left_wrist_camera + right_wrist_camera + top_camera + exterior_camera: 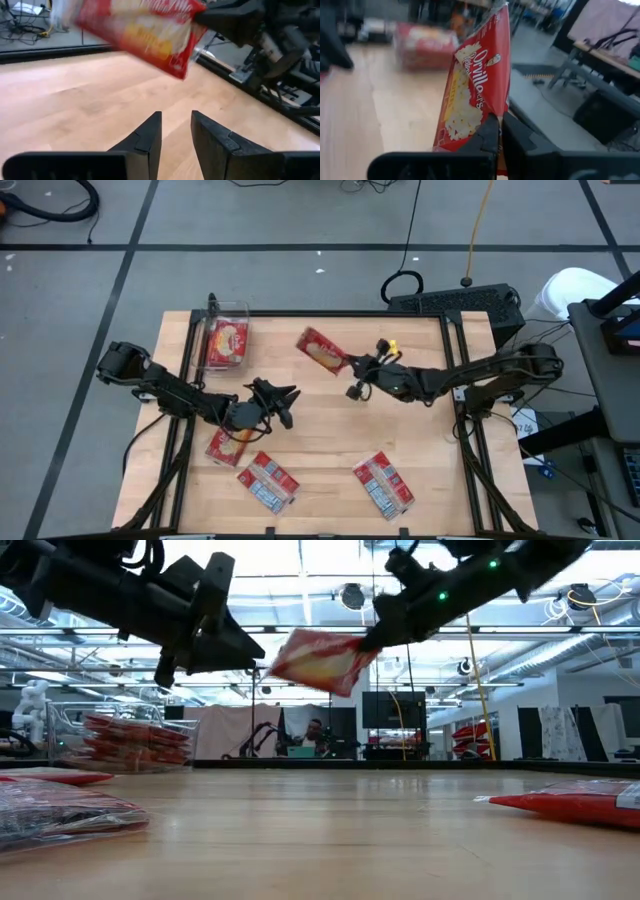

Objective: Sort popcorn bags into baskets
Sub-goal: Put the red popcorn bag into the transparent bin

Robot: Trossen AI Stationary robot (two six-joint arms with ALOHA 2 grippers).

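Observation:
My right gripper (352,365) hangs above the table's middle far part, shut on a red popcorn bag (322,350) with a yellow popcorn picture; the low view shows this bag (320,660) high above the tabletop. My left gripper (285,402) floats left of centre, open, nothing between its fingers (176,130). A clear basket (226,340) at the far left corner holds red bags stacked flat. Three more bags lie flat on the table: one (228,445) under my left arm, two (268,482) (383,483) near the front edge. My right gripper pinches one end of the bag (487,112) between its two fingers. The fingers come about level from the table's right side. The bag sticks out past the fingertips toward the far left, tilted, lifted clear of the table.
A black box-like thing sits past the table's far right corner. Bare wood lies between the two arms and along the middle of the front edge (325,480).

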